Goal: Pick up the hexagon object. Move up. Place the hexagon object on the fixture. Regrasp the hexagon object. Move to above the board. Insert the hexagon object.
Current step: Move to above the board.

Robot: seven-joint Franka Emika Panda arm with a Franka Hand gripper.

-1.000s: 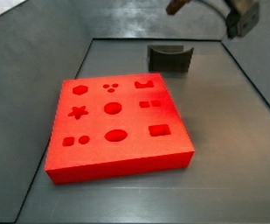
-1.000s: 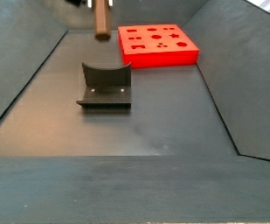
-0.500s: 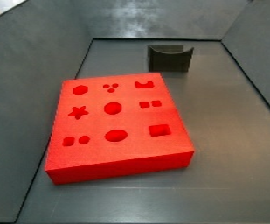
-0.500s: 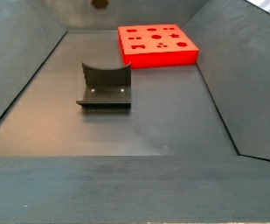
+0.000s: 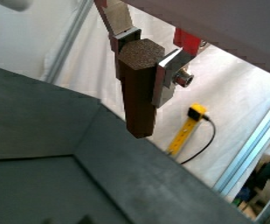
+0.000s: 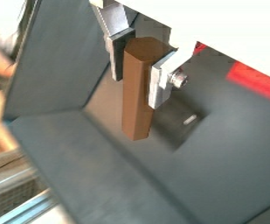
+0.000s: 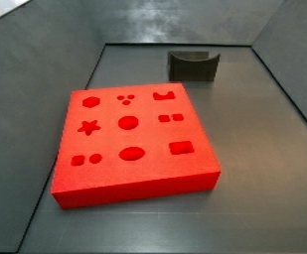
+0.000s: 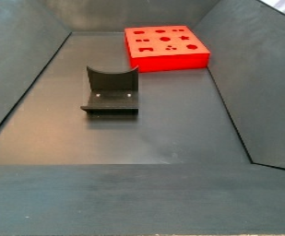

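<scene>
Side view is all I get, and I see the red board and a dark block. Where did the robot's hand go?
Observer: The gripper is up out of both side views; only the wrist views show it.
Operator: Is it holding something?
Observer: Yes, the fingers are shut on the hexagon object, a brown peg hanging downward.
Operator: Is it over the block?
Observer: A wrist view shows the fixture far beneath, behind the peg.

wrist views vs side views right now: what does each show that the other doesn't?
Only the wrist views: the gripper, jaws shut on the hexagon object, which hangs down below them; the arm is out of frame in both side views. Only the side views: the whole board with its cut-outs, peg nowhere in sight. Shared: the fixture, seen in both side views and below the peg in a wrist view, with nothing on it.
</scene>
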